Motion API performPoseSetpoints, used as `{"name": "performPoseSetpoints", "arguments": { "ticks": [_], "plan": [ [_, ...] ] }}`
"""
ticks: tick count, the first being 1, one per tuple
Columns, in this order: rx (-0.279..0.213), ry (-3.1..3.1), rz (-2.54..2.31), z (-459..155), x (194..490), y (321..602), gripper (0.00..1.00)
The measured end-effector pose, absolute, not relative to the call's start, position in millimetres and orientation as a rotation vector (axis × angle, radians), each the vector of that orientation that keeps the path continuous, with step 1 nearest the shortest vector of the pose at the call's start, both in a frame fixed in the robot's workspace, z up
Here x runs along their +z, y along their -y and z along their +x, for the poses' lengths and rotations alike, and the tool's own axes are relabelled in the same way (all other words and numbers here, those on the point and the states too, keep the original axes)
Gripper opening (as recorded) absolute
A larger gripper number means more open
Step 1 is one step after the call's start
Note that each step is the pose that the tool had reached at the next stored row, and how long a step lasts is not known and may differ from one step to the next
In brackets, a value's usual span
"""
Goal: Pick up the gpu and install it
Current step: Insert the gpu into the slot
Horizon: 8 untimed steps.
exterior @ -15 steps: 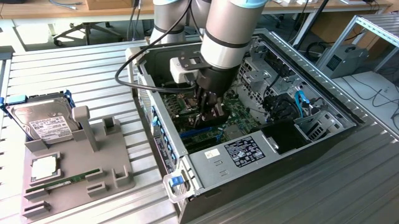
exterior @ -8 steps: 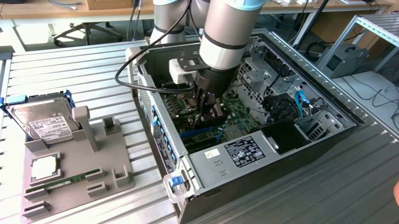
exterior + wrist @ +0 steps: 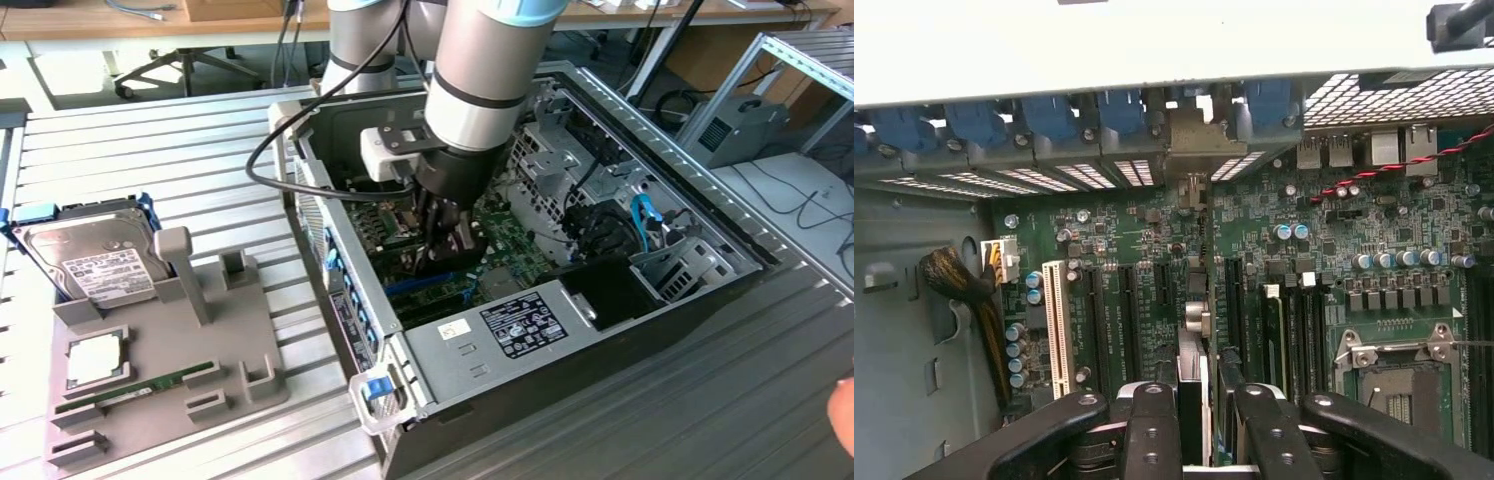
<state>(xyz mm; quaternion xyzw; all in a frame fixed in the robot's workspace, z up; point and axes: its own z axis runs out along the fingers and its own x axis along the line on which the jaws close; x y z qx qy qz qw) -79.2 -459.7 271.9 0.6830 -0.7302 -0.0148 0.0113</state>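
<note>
Ribbed metal tabletop (image 3: 160, 170) carries a grey fixture tray (image 3: 160, 390) and an open computer case (image 3: 534, 300). Nearest the wrist camera, the gripper (image 3: 1194, 420) has its black fingers (image 3: 1151, 430) partly closed, pinching the gpu (image 3: 1192, 380) edge-on between them. The card stands upright over the motherboard (image 3: 1154, 260), its silver bracket reaching the rear slot openings. Beyond lie a white expansion slot (image 3: 1057, 325) and the CPU socket (image 3: 1399, 380). No label writing is legible.
</note>
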Motion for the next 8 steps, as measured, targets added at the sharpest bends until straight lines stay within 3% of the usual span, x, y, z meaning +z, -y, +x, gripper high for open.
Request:
{"name": "performPoseSetpoints", "arguments": {
  "ticks": [8],
  "plan": [
    [-0.042, 2.276, 2.129, -80.9, 266.8, 459.7, 0.27]
  ]
}}
